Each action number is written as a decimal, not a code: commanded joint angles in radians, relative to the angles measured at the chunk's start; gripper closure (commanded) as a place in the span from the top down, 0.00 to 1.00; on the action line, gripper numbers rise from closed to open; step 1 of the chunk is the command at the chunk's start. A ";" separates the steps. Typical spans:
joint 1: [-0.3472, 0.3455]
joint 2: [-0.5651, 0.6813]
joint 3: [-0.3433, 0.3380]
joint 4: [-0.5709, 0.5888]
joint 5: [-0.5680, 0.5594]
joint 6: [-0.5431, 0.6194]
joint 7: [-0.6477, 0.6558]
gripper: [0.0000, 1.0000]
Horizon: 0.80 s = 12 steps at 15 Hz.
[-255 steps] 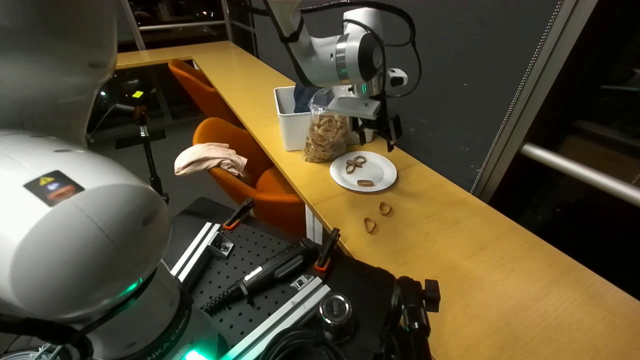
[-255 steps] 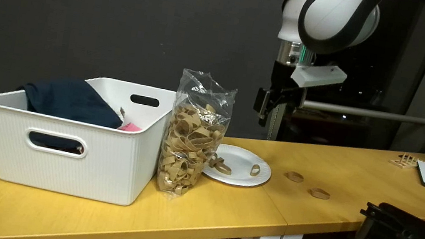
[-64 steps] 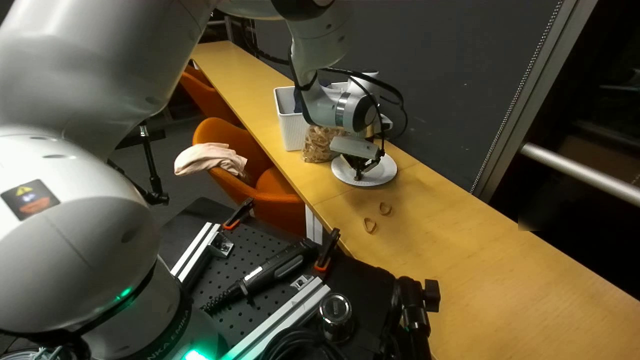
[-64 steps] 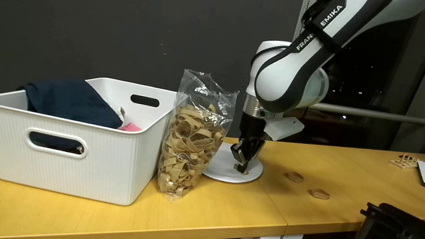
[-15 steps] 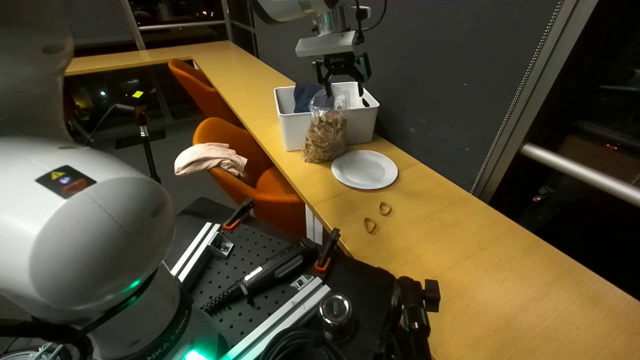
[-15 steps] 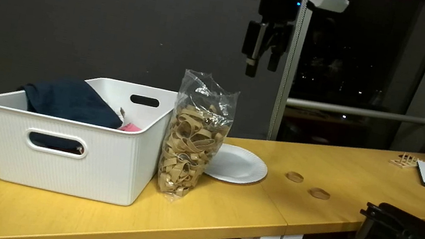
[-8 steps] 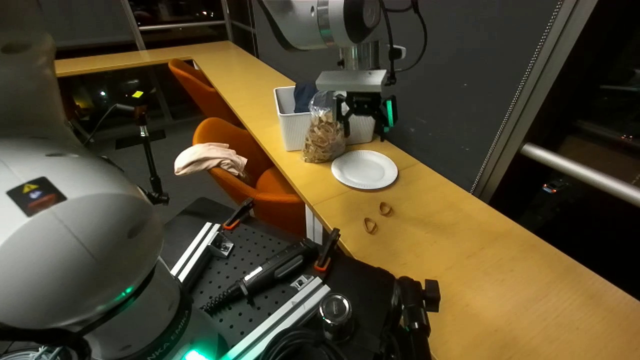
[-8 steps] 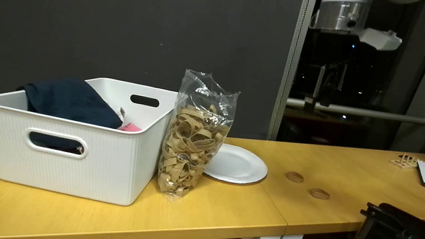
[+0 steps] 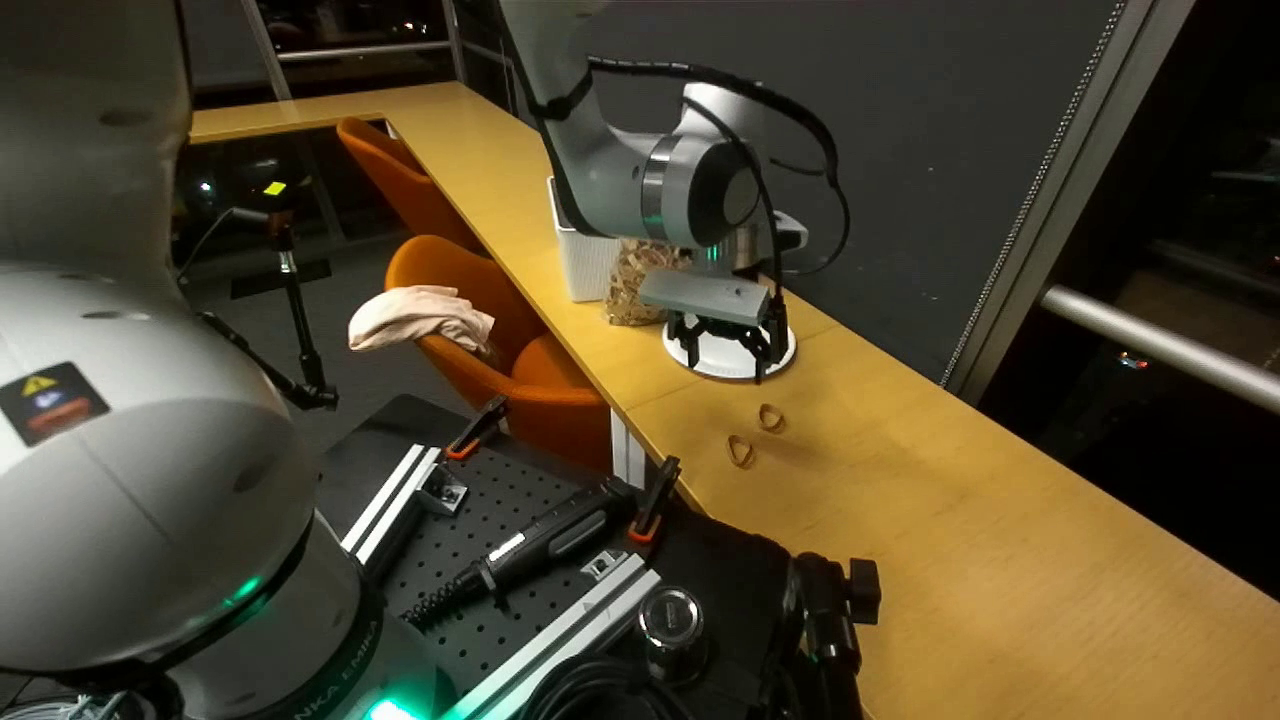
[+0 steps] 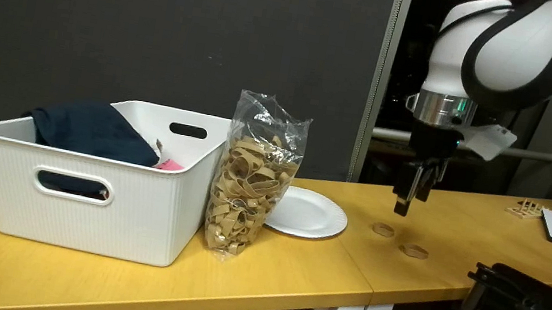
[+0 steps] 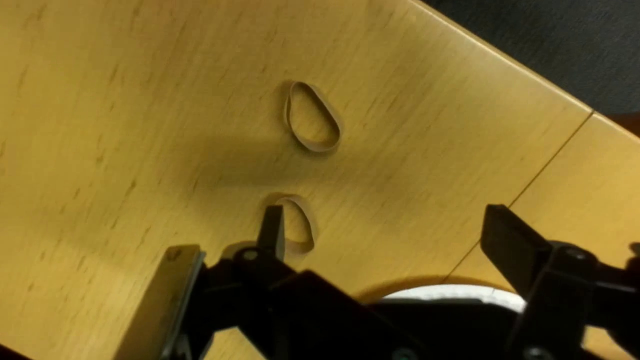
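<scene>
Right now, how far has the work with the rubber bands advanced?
Apparently done: the plate has lost its earlier bands. In hand: nothing gripped; the open gripper hangs above the table near two rubber bands. Left, probably: those two, lying loose and apart.

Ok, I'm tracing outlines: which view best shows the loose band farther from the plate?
The wrist view: it looks down on that band, large and uncovered, so the whole loop shows. Both exterior views show it uncovered too, but small and at a slant.
</scene>
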 commanded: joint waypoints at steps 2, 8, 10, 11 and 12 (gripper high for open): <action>0.040 0.102 -0.041 -0.025 -0.017 0.180 0.044 1.00; 0.062 0.155 -0.111 -0.061 -0.010 0.255 0.043 1.00; 0.061 0.206 -0.116 -0.026 0.000 0.273 0.041 1.00; 0.057 0.224 -0.112 -0.013 0.007 0.282 0.037 1.00; 0.057 0.246 -0.107 0.008 0.014 0.283 0.036 1.00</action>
